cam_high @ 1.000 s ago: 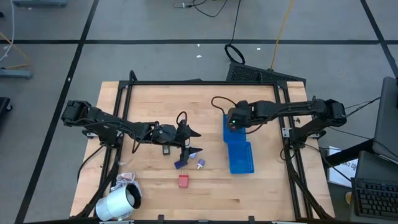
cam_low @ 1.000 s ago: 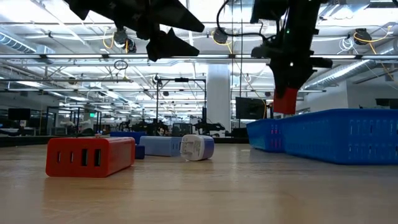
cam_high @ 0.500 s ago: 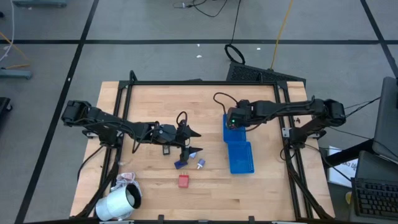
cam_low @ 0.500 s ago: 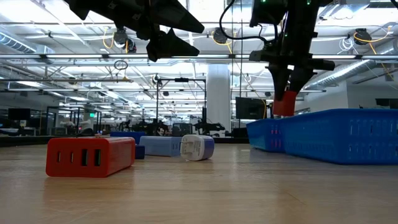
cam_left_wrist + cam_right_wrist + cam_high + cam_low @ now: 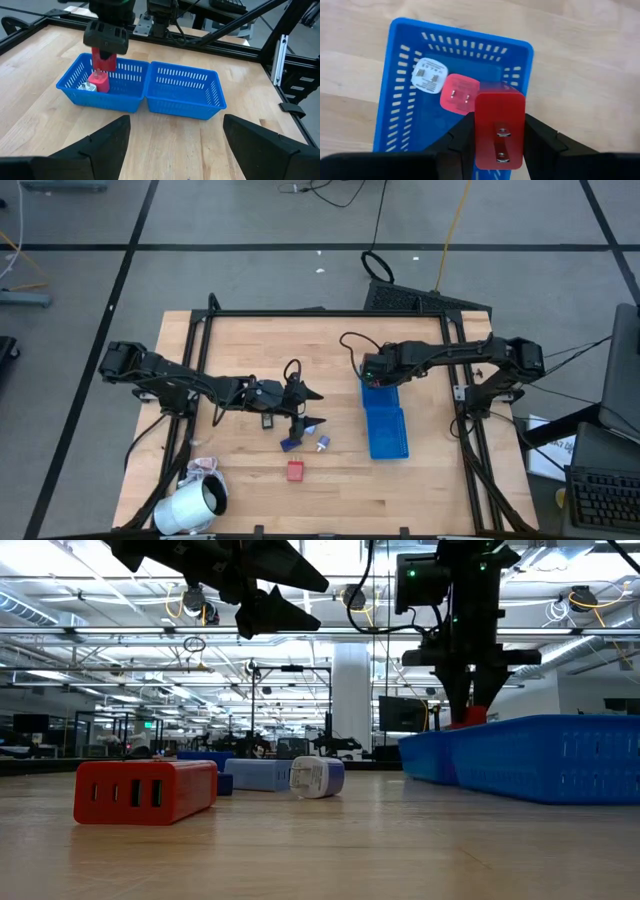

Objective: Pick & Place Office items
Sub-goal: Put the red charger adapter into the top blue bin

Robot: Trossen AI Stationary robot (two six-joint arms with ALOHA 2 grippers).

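Here, from left to right in the high view: we see the left gripper (image 5: 305,408) at centre, fingers spread and empty, above the loose office items (image 5: 302,450) on the table (image 5: 240,350); right of centre, the right gripper (image 5: 374,372) pinches a red block (image 5: 499,129) directly over the upper compartment of the blue tray (image 5: 396,442); the block hangs with its long axis vertical, so we judge the coming release to be straight down.
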